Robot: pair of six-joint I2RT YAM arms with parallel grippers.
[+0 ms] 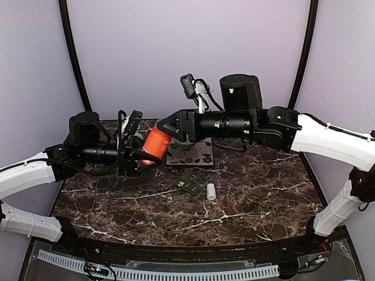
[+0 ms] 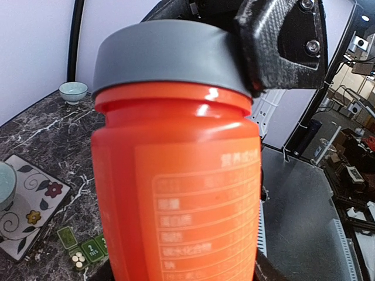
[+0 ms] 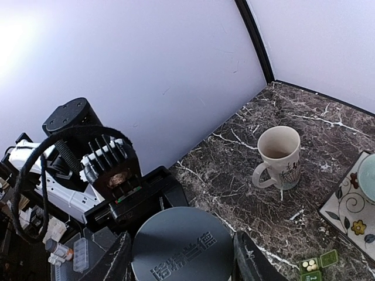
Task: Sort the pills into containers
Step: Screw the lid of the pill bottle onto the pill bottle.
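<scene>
Wrist and top views, pills (image 2: 77,259), pill box (image 2: 94,250)

One orange bottle (image 1: 156,142) is clamped above the bench (image 1: 263,199) between two claws, the left claw (image 1: 147,156) and the right claw (image 3: 183,262). One flowered tile (image 1: 193,155) lies on that bench, with one dark green pill box (image 1: 187,185) and one small white cylinder (image 1: 211,191) just in front of it. Two pale bowls show, a bowl (image 2: 2,184) on the tile and a second bowl (image 2: 73,92) well apart from it, plus one mug (image 3: 280,157).
</scene>
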